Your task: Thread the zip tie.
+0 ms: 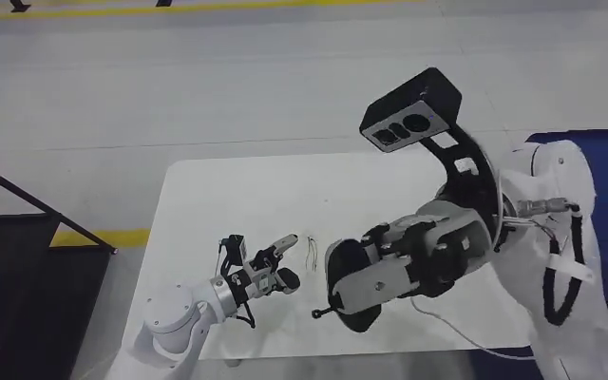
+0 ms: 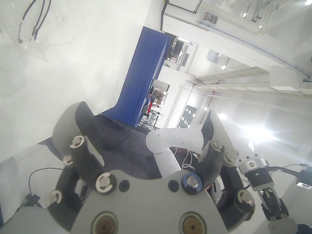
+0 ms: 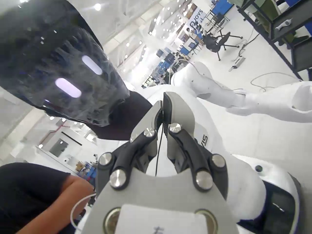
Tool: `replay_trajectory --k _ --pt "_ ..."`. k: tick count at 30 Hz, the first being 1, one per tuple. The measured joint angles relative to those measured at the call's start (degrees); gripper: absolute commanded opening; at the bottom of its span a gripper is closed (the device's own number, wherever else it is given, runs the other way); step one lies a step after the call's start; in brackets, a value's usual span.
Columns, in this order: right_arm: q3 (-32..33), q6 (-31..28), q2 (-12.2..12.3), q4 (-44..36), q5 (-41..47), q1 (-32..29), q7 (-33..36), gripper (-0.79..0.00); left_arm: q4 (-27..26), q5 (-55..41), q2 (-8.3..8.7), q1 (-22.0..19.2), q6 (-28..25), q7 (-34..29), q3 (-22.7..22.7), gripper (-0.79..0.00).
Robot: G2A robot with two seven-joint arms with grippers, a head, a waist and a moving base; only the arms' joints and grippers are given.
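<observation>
A small bunch of black zip ties (image 1: 312, 249) lies on the white table (image 1: 237, 190), seen in the left wrist view as thin dark strands (image 2: 36, 13). My left gripper (image 1: 290, 261) is held well above the table just beside them, open with nothing between its fingers (image 2: 82, 122). My right gripper (image 3: 162, 103) is turned up away from the table and is shut on a thin black zip tie (image 3: 158, 152), which runs down between its fingers. The right wrist (image 1: 366, 280) hovers over the table on the other side of the bunch.
The table's near edge (image 1: 285, 356) lies close below both arms, and bare tabletop stretches away behind the zip ties. A blue cabinet (image 2: 143, 74) stands beyond the table. A black frame (image 1: 57, 223) stands to the left of the table.
</observation>
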Motion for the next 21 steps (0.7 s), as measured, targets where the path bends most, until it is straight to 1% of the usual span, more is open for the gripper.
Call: replay_trajectory --k 5,10,12,13,14,17,19,21 --pt "-0.34 2.97 -0.08 -0.63 3.94 -2.31 -0.39 -0.785 0.0 0.0 0.0 0.0 0.0 0.0 0.0 0.0" --pt "-1.59 2.27 -0.4 -1.22 3.49 -2.89 -0.43 -0.785 0.0 0.0 0.0 0.0 0.0 0.0 0.0 0.0" --pt "0.13 -2.97 -0.45 -2.78 -0.78 -0.52 1.11 -0.785 0.0 0.0 0.0 0.0 0.0 0.0 0.0 0.0" --pt "0.98 -6.61 -0.4 -3.12 -4.35 0.69 1.72 -0.785 0.0 0.0 0.0 0.0 0.0 0.0 0.0 0.0" --pt "1.26 -11.62 -0.45 -3.35 -9.7 1.14 1.49 -0.785 0.0 0.0 0.0 0.0 0.0 0.0 0.0 0.0" --pt "2.59 -22.76 -0.63 -4.74 -21.9 0.74 -2.68 -0.785 0.0 0.0 0.0 0.0 0.0 0.0 0.0 0.0" --pt "3.18 -27.97 -0.69 -5.69 -28.2 0.14 -4.91 -0.785 0.0 0.0 0.0 0.0 0.0 0.0 0.0 0.0" --pt "3.42 -30.59 -0.69 -6.31 -31.84 -0.23 -5.62 -0.785 0.0 0.0 0.0 0.0 0.0 0.0 0.0 0.0"
